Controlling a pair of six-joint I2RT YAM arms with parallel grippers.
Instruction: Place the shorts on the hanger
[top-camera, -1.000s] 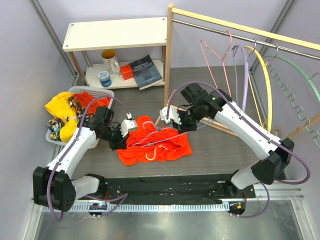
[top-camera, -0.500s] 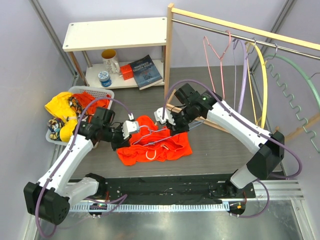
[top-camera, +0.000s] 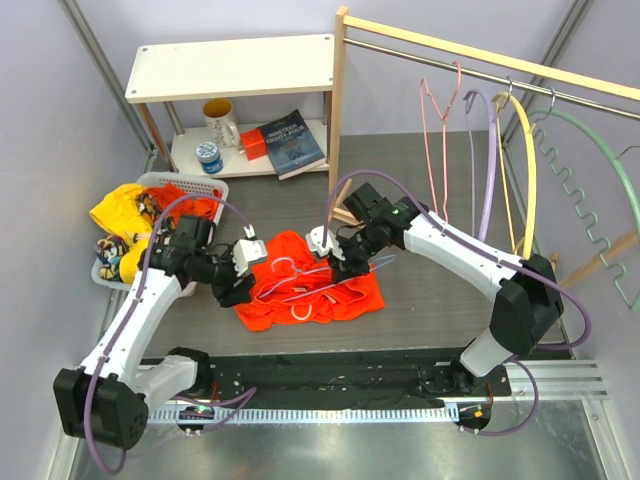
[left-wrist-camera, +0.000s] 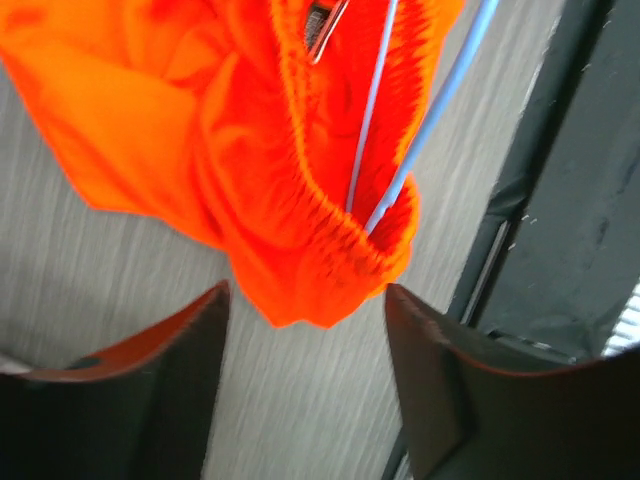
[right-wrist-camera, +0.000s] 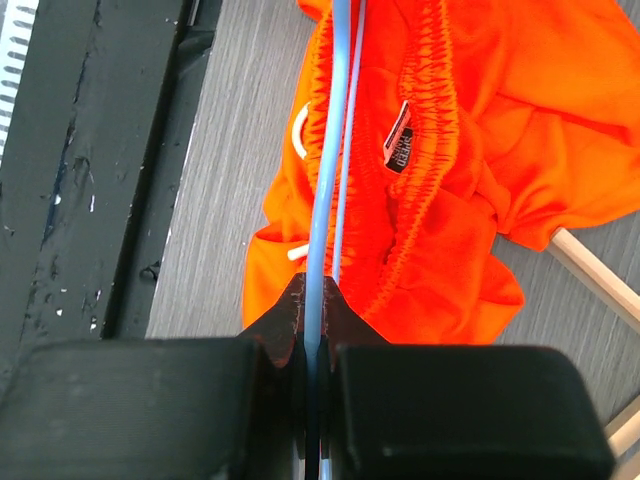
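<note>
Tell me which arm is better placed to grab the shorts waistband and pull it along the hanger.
Left. Its tool is open with the shorts waistband edge right between its fingers, while the right tool is shut on the hanger wire, so it looks busy holding that.

Overhead view from behind, both wrist views close on shorts (top-camera: 312, 292)

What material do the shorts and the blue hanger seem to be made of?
Shorts: soft matte woven fabric, going by its folds and gathered elastic waistband. Hanger: thin smooth rod, glossy light blue; likely coated wire or plastic, the look leaves it open.
</note>
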